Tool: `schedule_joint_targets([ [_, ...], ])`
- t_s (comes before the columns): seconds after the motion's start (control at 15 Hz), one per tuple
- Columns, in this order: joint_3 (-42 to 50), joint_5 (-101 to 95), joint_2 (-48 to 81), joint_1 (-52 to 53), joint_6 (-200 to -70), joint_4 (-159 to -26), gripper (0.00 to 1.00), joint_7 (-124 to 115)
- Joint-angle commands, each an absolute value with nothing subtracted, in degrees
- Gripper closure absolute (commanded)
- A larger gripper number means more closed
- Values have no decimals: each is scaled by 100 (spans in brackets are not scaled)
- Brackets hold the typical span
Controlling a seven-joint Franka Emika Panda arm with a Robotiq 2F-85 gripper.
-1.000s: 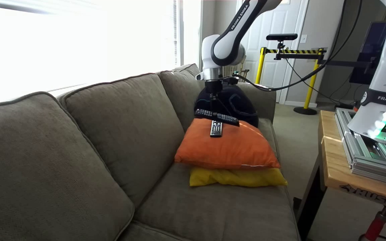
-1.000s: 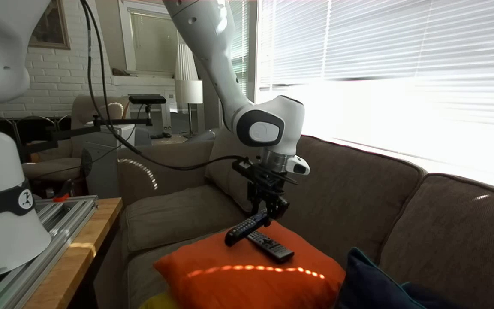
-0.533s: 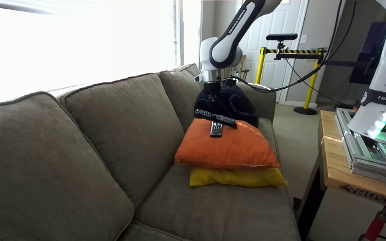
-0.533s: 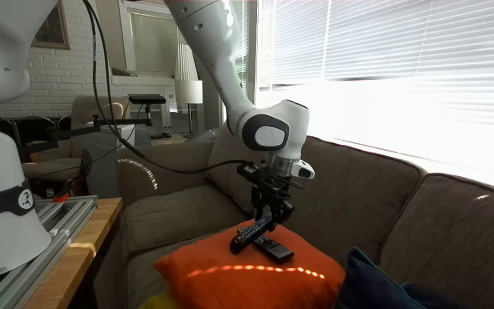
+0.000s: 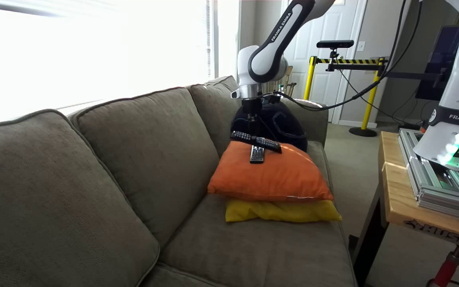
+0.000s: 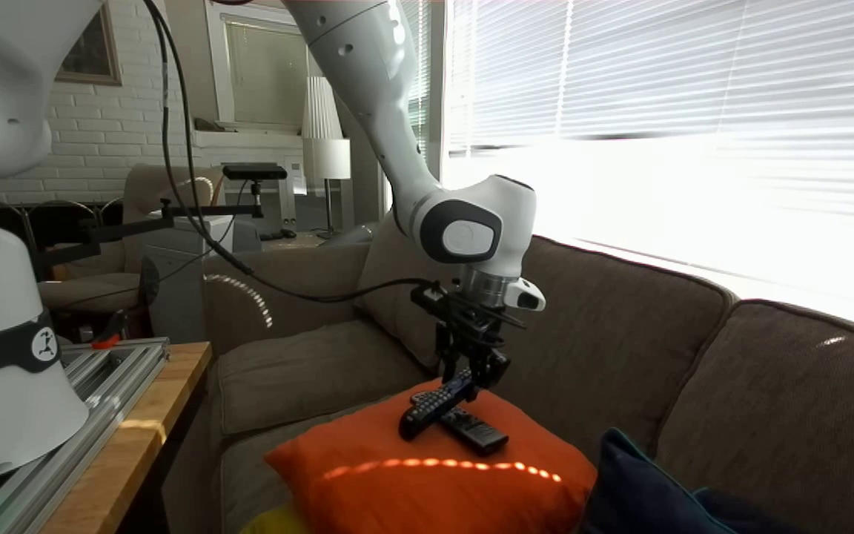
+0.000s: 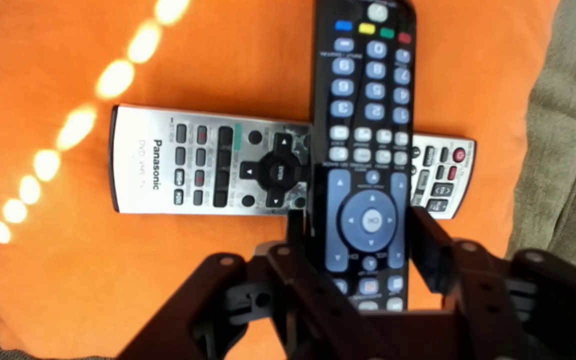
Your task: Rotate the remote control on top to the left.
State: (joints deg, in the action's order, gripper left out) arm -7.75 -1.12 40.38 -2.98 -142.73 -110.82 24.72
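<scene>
Right beside me runs the grey-brown sofa [image 5: 134, 147], biggest thing going, and over it reaches the white Franka Emika arm [image 6: 464, 222], its base up on the wood-topped Husky workbench [image 5: 397, 199]. On the seat, top of the stack, the orange cushion [image 5: 277, 179], with a string of bright spots [image 6: 431, 462] across it! Just past it, in an exterior view, a dark navy bundle [image 5: 287, 123]; underneath, the yellow cushion [image 5: 283, 211] peeks out.

Now the black gripper [image 7: 358, 225], pointing down, and yes, it's clamped: in the wrist view its fingers [image 7: 429, 245] press in on both long sides of the black remote control [image 7: 365, 155]. There's our remote, then: above the orange cushion, face up, crosswise over the silver Panasonic remote [image 7: 208, 162], and that one rests on the cushion itself. Do the two remotes touch? Can't tell from here. And look at the upper one: the round OK pad [image 7: 369, 220], the pale number keys [image 7: 375, 90], then a tiny row of coloured keys [image 7: 366, 28], blue, yellow, green and red.
</scene>
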Motion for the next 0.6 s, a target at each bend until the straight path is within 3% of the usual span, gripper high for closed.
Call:
schedule_joint_targets([
  [0.0,-812,-155,4048,-334,-14263,-11069,46,2442],
  [0.07,-812,-155,4048,-334,-14263,-11069,71,2442],
  [0.13,-813,-154,4048,-335,-14260,-11065,71,2442],
  [0.2,-813,-155,4048,-334,-14263,-11069,46,2441],
  [0.53,-813,-155,4048,-335,-14263,-11069,46,2441],
])
